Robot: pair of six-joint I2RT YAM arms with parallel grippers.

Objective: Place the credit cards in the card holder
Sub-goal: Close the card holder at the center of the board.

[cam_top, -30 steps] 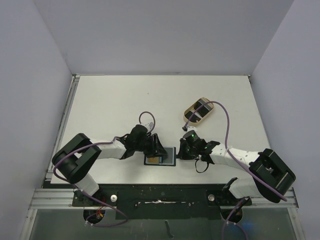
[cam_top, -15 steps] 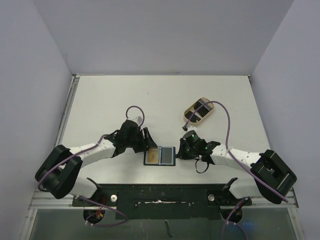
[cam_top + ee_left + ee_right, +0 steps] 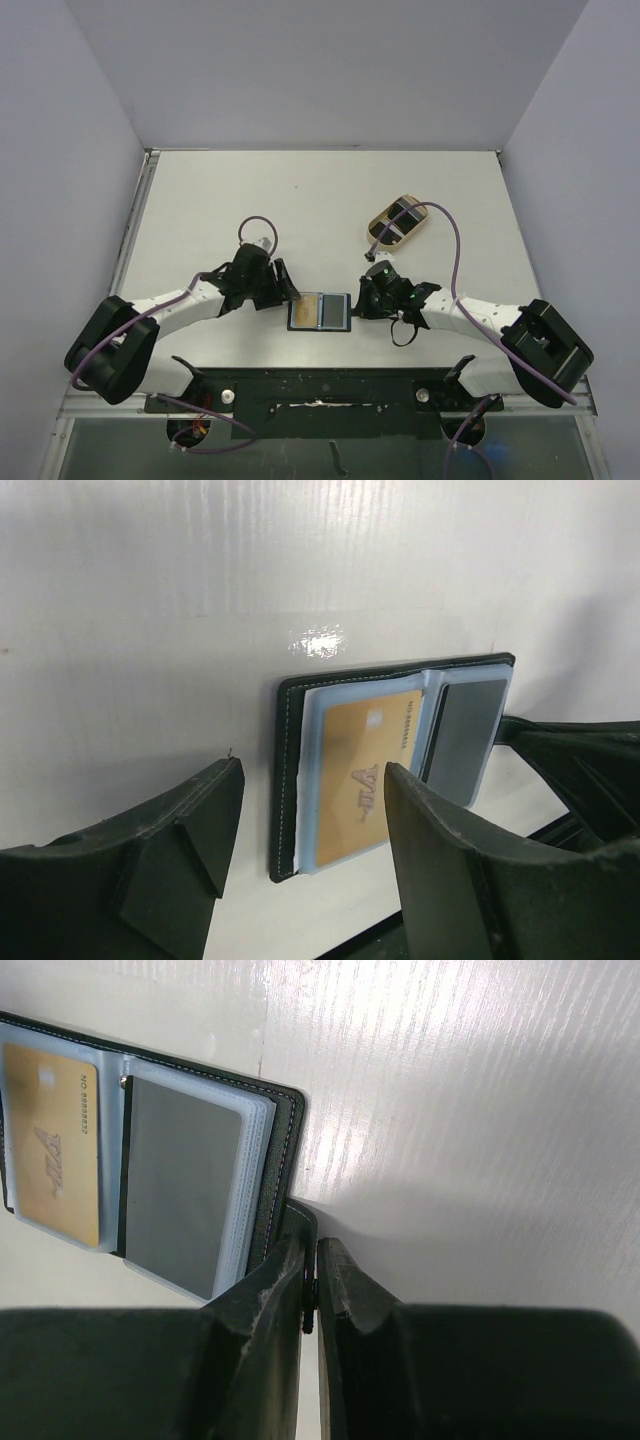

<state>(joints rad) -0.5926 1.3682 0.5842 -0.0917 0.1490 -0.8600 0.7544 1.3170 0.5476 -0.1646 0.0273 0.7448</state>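
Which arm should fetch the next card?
Left, probably. The left fingers are open and empty beside the card holder; the right fingers are shut on its tab, pinning it. Tray sits nearer the right, though.

Noted a white tabletop (image 3: 300, 190), glossy and faintly ribbed up close. Found a beige oval tray (image 3: 408, 237) toward its far right, set at a slant (long axis running near-left to far-right). Saw plain lavender-grey walls (image 3: 320, 70) on three sides.

Card (image 3: 308, 309) sits in card holder (image 3: 337, 311); tray (image 3: 371, 226) behind
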